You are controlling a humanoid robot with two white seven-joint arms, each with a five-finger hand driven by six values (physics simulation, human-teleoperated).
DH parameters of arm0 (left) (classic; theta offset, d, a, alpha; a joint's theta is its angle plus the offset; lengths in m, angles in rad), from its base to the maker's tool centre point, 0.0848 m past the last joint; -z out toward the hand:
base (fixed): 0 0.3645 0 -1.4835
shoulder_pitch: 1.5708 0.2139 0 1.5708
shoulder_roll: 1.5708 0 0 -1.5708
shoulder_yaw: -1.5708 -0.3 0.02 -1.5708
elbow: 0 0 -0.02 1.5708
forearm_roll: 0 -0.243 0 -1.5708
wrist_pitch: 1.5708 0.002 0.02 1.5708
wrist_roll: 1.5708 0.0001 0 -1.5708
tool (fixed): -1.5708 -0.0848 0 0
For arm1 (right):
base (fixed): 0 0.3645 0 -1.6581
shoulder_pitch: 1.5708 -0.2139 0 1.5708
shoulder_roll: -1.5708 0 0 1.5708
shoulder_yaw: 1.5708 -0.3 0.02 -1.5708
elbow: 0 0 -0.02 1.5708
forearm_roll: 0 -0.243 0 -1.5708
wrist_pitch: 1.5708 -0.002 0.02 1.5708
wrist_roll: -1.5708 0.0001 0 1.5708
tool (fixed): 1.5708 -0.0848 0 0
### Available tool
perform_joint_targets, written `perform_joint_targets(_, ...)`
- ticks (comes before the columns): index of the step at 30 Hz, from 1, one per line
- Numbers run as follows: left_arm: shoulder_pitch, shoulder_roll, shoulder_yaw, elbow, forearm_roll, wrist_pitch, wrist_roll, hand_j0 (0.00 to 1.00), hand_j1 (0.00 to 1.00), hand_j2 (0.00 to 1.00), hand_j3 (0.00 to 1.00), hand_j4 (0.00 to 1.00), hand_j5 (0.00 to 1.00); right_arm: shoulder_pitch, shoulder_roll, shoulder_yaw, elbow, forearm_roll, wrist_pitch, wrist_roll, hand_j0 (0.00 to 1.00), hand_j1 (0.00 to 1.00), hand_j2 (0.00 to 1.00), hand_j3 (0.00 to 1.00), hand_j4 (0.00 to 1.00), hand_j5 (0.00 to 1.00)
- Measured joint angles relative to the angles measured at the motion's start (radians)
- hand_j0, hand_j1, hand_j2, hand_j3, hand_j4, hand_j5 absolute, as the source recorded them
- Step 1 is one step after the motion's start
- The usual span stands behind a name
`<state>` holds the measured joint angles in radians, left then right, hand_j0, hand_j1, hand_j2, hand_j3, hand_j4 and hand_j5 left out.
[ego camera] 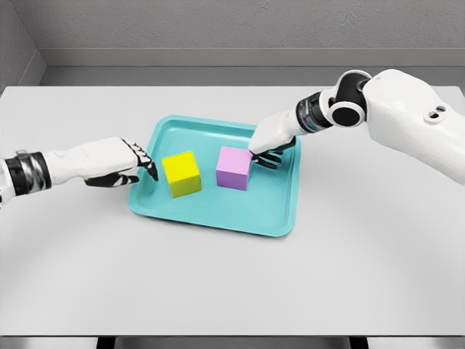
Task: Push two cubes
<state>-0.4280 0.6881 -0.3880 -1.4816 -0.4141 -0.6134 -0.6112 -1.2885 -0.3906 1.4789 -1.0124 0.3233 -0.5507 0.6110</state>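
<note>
While the wide pale grey matte table (pixel 218 283) is lying bare across its near half, a shallow turquoise plastic tray with rounded corners (pixel 218 214) is sitting a little beyond the middle of it, slightly skewed. Inside the tray, two task blocks are resting side by side and apart: a bright yellow cube (pixel 182 174) toward the left side and a light purple cube (pixel 234 167) toward the right, both flat on the tray floor. Coming in from the left edge, the white left hand (pixel 120 161) is reaching over the tray's left rim, its dark-tipped fingers (pixel 147 169) curling loosely and holding nothing; they are pointing at the yellow cube's left face and hovering just beside it, with a narrow gap showing. Slightly farther back, the white right hand (pixel 270 144) is coming down from the upper right on a bulky white arm (pixel 399 109), its fingers bent and bunched together, clamping nothing, their tips pressing against the purple cube's upper right edge. Beyond the table, a grey textured wall (pixel 232 25) is running across the background.
</note>
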Motion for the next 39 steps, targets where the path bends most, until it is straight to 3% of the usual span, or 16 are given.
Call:
perform_joint_targets(7, -0.015, -0.074, -0.002, 0.078, -0.062, 0.0, 0.0, 0.57, 0.57, 0.57, 0.57, 0.57, 0.57, -0.008, -0.008, 0.001, 0.011, 0.001, 0.0, 0.0, 0.14, 0.14, 0.14, 0.14, 0.14, 0.14)
perform_joint_targets(11, -0.055, -0.101, -0.002, 0.129, -0.08, 0.001, 0.0, 0.57, 0.57, 0.57, 0.57, 0.57, 0.57, -0.029, -0.03, 0.003, 0.005, 0.001, -0.007, 0.0, 0.15, 0.15, 0.15, 0.15, 0.15, 0.15)
perform_joint_targets(16, -0.055, -0.129, 0.0, 0.169, -0.09, 0.006, 0.002, 0.57, 0.57, 0.57, 0.57, 0.57, 0.57, -0.074, -0.102, 0.013, -0.088, 0.0, -0.012, 0.0, 0.15, 0.15, 0.15, 0.15, 0.15, 0.15)
perform_joint_targets(23, -0.069, -0.156, -0.001, 0.182, -0.129, 0.007, 0.004, 0.57, 0.57, 0.57, 0.57, 0.57, 0.57, -0.074, -0.218, 0.023, -0.203, -0.001, -0.019, 0.0, 0.17, 0.17, 0.17, 0.17, 0.17, 0.17)
perform_joint_targets(39, -0.094, -0.172, -0.023, 0.175, -0.133, 0.0, 0.0, 0.57, 0.57, 0.57, 0.57, 0.57, 0.57, -0.064, -0.333, -0.005, -0.234, -0.003, -0.062, 0.0, 0.23, 0.23, 0.23, 0.23, 0.23, 0.23)
